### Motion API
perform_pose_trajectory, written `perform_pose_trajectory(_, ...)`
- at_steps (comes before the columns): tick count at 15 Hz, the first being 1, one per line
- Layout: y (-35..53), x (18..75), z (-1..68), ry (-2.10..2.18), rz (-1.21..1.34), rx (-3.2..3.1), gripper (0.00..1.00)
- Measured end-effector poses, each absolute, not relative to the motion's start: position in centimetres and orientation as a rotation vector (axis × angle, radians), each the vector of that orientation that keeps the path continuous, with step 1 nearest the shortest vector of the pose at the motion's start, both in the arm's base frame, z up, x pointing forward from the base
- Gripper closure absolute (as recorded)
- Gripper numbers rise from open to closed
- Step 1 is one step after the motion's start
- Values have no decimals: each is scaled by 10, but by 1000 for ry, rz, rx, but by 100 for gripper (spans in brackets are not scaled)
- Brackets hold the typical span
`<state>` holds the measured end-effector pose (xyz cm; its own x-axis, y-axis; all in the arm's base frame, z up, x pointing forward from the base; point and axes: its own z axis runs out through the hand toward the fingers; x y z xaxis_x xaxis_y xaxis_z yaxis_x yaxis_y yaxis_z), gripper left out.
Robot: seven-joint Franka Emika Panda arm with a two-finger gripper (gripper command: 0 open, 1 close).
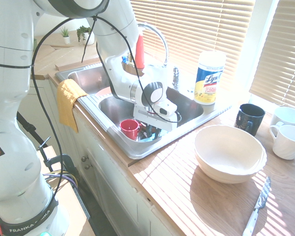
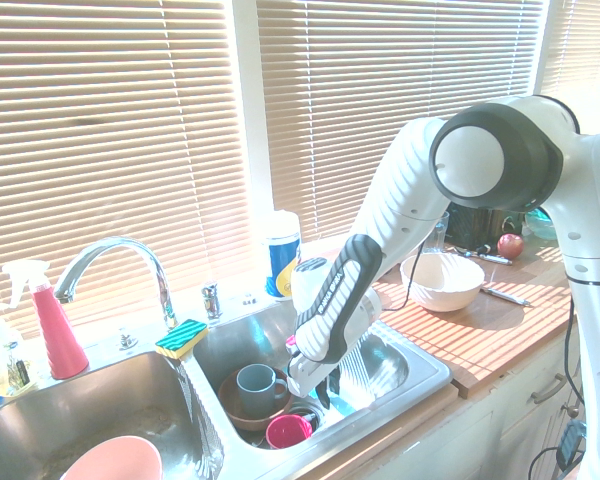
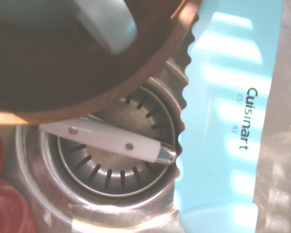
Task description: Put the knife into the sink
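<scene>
The end effector point(image 1: 150, 132) is down inside the sink point(image 1: 137, 150), in its basin nearer the cream bowl point(image 1: 229, 153); I can't tell how far its fingers are apart or whether they grip anything. One turquoise knife point(image 3: 228, 121) shows in the wrist view, lying beside the drain point(image 3: 117, 145), seemingly on the basin floor. By the drain: one red cup point(image 1: 130, 128), one brown bowl point(image 2: 248, 405), one grey mug point(image 2: 258, 385). One silver table knife point(image 1: 257, 206) lies on the counter point(image 1: 187, 196) beyond the cream bowl.
</scene>
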<state>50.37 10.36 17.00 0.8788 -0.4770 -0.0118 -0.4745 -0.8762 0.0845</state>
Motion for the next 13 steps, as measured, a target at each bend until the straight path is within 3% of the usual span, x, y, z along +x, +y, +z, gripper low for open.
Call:
perform_pose_trajectory(9, 109, 508, 176, -752, -22, 2982, 0)
perform_pose_trajectory(13, 110, 520, 234, -789, 94, 2999, 0)
